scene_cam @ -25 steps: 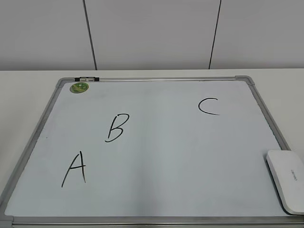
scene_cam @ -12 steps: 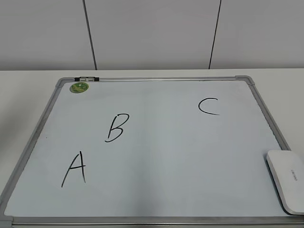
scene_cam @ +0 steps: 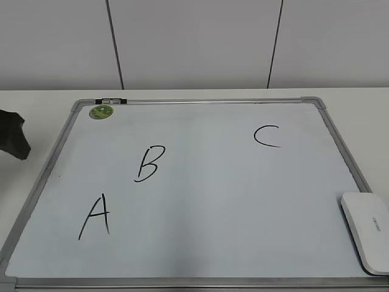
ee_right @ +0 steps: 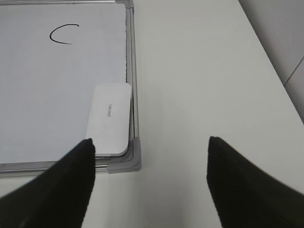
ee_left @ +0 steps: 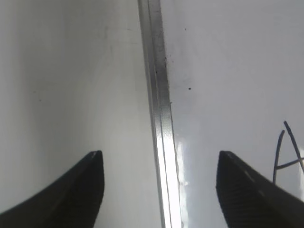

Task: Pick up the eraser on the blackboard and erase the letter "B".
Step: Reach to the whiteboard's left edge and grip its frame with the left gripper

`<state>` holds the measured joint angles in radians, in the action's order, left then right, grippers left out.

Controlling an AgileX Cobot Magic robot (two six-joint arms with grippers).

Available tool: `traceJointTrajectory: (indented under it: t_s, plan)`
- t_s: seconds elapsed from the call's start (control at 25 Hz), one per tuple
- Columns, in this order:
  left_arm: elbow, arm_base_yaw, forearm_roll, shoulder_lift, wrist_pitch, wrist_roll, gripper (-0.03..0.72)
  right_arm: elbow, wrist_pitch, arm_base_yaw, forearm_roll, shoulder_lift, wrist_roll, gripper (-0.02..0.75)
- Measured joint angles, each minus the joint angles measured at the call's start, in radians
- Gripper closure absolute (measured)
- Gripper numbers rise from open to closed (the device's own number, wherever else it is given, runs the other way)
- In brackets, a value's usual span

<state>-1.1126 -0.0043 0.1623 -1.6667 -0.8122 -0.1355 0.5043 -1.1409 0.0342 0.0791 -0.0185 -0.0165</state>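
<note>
The blackboard (scene_cam: 200,243) lies flat on the table, a white board in a grey frame. The slanted black letter "B" (scene_cam: 150,163) is left of its middle. A white device (scene_cam: 368,231) lies in the near right corner and also shows in the right wrist view (ee_right: 110,118). My left gripper (ee_left: 160,154) is open and empty above the board's left frame (ee_left: 159,104); a dark part of it shows at the left edge of the exterior view (scene_cam: 13,137). My right gripper (ee_right: 149,141) is open and empty, above the table just off the board's near right corner (ee_right: 135,161).
A black "A" (scene_cam: 95,217) is at the near left and a black "C" (scene_cam: 266,135) at the far right of the board. A round green eraser (scene_cam: 101,112) sits at the far left corner. A grey wall rises behind the white table (scene_cam: 352,97).
A dark part of my left arm has come into the exterior view at the left edge. The board, letters and eraser have not moved.
</note>
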Motion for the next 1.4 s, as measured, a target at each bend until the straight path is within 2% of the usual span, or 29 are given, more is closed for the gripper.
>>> traceJointTrajectory:
  t_s: [0.32, 0.56, 0.88, 1.4]
  plan:
    - [-0.013, 0.000, 0.031, -0.138, 0.082, -0.002, 0.239, 0.000, 0.000, 0.000, 0.000, 0.000, 0.000, 0.174]
    - [-0.103, 0.000, 0.032, -0.221, 0.062, -0.002, 0.301, 0.000, 0.000, 0.000, 0.000, 0.000, 0.000, 0.174]
    - [-0.194, 0.000, 0.022, -0.298, 0.006, -0.004, 0.312, 0.000, 0.000, 0.000, 0.000, 0.000, 0.000, 0.174]
    - [-0.216, 0.000, 0.015, -0.338, -0.009, -0.004, 0.350, 0.000, 0.000, 0.000, 0.000, 0.000, 0.000, 0.174]
